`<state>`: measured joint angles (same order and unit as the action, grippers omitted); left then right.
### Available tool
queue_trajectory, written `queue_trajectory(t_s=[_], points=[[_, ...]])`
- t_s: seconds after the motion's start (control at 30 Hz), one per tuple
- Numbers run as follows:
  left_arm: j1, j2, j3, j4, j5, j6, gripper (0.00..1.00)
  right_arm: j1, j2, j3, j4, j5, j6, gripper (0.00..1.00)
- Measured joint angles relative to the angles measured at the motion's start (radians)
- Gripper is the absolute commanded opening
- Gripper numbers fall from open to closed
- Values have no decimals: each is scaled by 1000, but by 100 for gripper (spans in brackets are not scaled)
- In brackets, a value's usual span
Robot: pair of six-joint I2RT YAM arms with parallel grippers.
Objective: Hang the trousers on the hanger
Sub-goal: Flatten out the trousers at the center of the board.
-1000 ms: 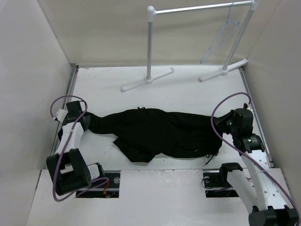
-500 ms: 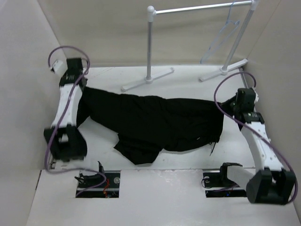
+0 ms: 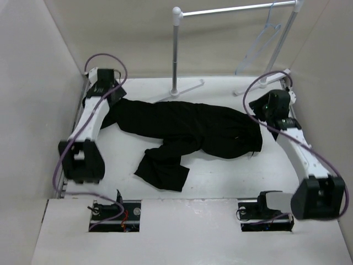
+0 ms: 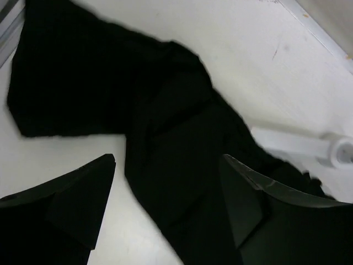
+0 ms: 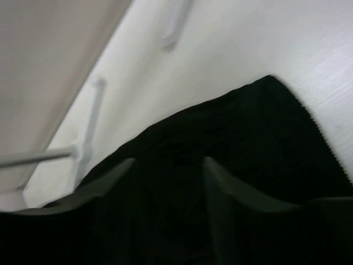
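Black, soft, rumpled cloth: the trousers [image 3: 187, 130] lie stretched across the white table [image 3: 231, 179], one leg folded toward the near edge. At their left end, the long-reaching left arm holds the left gripper [image 4: 168, 160] over the fabric, fingers spread, pinching nothing. The right gripper [image 5: 167, 160] stands parted above the right end. The thin pale hanger [image 3: 259, 47] hangs on the white tube rack [image 3: 231, 9], far right.

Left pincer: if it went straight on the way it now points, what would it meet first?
Most likely the trousers, spread directly ahead of the open left pincer; how far off is unclear.
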<state>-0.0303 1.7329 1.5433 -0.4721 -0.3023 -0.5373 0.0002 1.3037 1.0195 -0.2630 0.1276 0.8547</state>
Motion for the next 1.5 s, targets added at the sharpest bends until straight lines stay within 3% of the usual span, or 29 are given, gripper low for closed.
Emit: queue_trajectory(t_s=[0.07,0.1,0.2,0.3,0.43,0.53,0.63,0.8,0.9,0.97,1.03,1.07,1.33,1.5], points=[[21,-189,-177,36,10,-31,62,76,-121,-64,16,1,-2,11],[43,-282,-263,48,13,-51,57,114,-173,-97,18,3,-3,6],[148,-438,-457,74,30,-125,55,233,-302,-201,9,2,0,6],[259,-424,-557,114,73,-197,60,319,-368,-284,-23,-2,-2,16],[302,-267,-599,188,143,-269,62,374,-430,-371,-76,-6,-12,48],[307,-163,-598,253,183,-318,62,329,-470,-422,-105,-11,-8,69],[312,-85,-592,303,205,-362,61,199,-460,-448,-121,-24,2,74],[323,-24,-555,374,209,-404,57,14,-327,-452,-98,-32,17,73],[326,22,-520,402,203,-418,32,-37,-214,-439,-75,-32,21,65],[327,60,-492,407,202,-424,12,-53,-137,-415,-63,-31,22,42],[327,90,-459,398,202,-424,6,-61,-59,-381,-49,-30,24,14],[327,101,-438,384,201,-424,5,-67,-21,-366,-36,-31,26,8],[325,103,-185,278,145,-397,5,-185,13,-324,-11,-3,47,1],[340,105,-143,214,128,-384,5,-274,13,-255,-9,1,62,3]])
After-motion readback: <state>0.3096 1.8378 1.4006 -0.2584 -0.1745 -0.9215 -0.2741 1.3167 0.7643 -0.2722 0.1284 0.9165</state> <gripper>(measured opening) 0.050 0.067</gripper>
